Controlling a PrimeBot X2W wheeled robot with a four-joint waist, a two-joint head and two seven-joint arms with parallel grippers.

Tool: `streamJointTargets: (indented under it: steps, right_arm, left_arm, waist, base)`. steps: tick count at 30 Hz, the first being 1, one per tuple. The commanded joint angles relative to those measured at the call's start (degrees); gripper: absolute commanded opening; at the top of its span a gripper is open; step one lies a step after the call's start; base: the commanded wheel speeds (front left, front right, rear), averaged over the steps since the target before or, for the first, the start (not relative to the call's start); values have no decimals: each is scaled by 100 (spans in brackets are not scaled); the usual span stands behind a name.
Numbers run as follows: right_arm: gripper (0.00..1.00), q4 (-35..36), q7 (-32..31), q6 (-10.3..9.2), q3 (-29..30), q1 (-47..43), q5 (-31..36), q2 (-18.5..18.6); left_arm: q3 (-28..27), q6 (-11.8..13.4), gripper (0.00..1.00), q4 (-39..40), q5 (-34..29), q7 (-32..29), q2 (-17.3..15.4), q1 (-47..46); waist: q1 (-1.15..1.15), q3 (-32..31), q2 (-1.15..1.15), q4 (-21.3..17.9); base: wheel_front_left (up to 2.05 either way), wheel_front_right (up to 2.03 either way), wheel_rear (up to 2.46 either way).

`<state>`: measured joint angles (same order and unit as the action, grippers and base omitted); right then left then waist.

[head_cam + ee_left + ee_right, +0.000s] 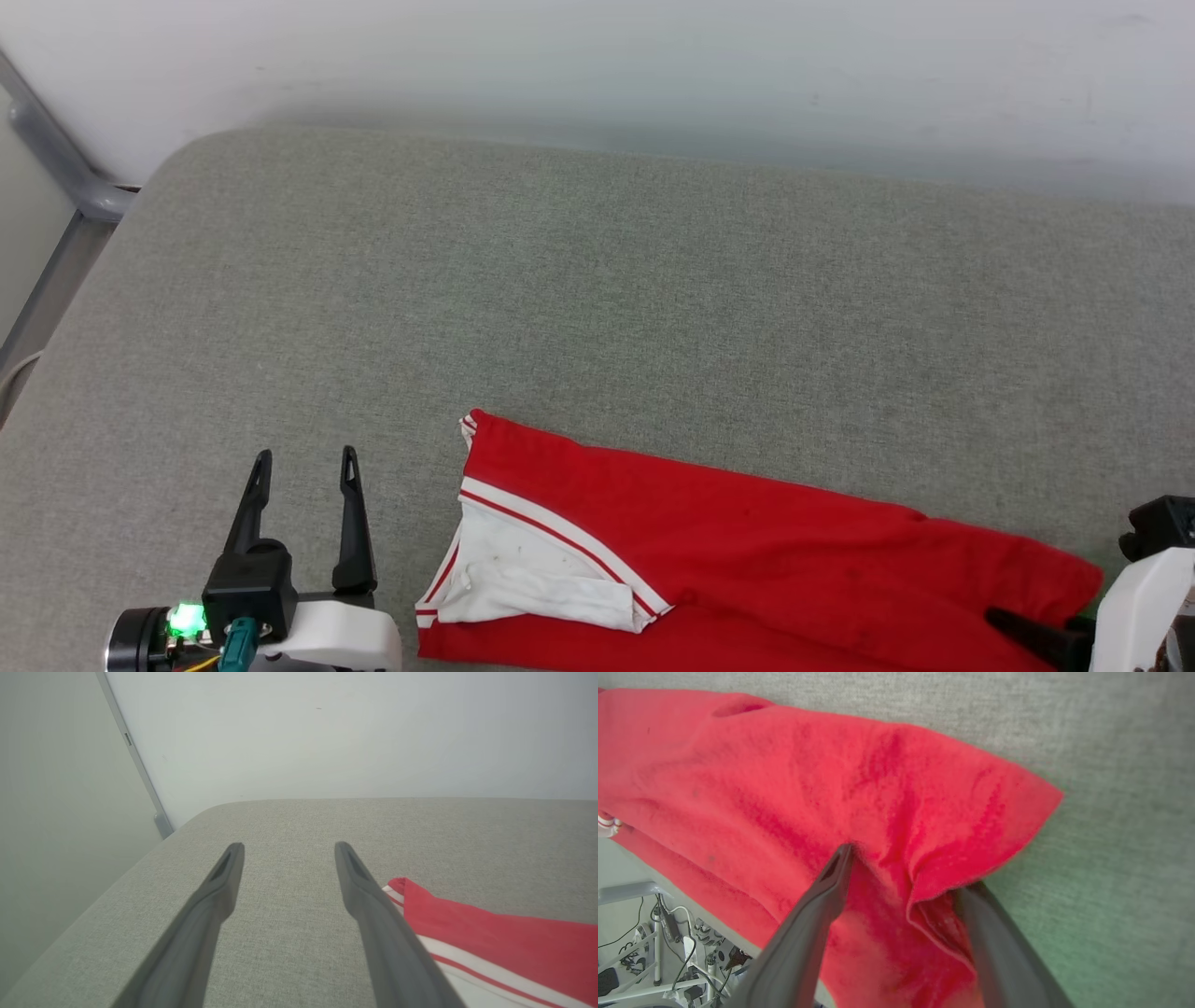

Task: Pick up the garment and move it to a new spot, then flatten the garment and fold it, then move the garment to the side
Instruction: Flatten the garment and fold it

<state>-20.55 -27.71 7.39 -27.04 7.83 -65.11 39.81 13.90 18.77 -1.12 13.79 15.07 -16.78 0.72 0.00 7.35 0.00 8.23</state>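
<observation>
- The grey padded surface (597,280) takes up most of your head view, with a pale wall (653,56) behind it.
- The garment (747,541) lies as a long red band along the near edge, toward your right side. In the right wrist view its near side appears to hang over that edge.
- A white sleeve (523,579) with red-and-white trim lies turned in over the band's left end.
- This layout fits two stages: a corner about to be taken, or a corner that has been set down and let go. Judge which it is before you commit.
- If you are taking the corner, get the whole fold deep between the fingers, not just the lip of the hem. A thin bite on soft knit would likely slip.
- If you are leaving the corner, back out along the line of the fingers so the lower one does not drag the flap with it.
- Your right gripper (908,868) stands wide apart at the garment's right corner. One finger (822,896) rests on top of the red cloth and the other runs under a raised flap of it. Cloth sits between them, but nothing is pinched.
- Your left gripper (306,455) is spread just as wide. It hovers over bare padding just left of the sleeve end, holding nothing and touching nothing.
</observation>
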Motion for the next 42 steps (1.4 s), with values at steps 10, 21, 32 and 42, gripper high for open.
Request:
streamJointTargets:
  steps: [10,21,32,42]
  right_arm:
    - [0,-80,311,15,-720,138,-248,-202]
    - [0,-104,882,5,-759,400,-350,429]
    - [0,-1013,921,5,-639,594,-235,982]
    - [0,-811,1098,7,-527,416,-315,945]
  left_arm:
    - [-529,-431,100,-3,-698,12,542,273]
    - [-875,-757,100,-23,-997,12,768,460]
    - [-958,-901,100,83,-1263,12,877,526]
    - [-963,-959,100,95,-1327,12,876,604]
  waist:
    - [0,-72,0,-39]
    - [0,-285,0,-235]
    - [0,-387,0,-319]
    - [0,-532,0,-282]
  base:
    - [0,0,0]
    - [0,0,0]
    - [0,0,0]
    - [0,0,0]
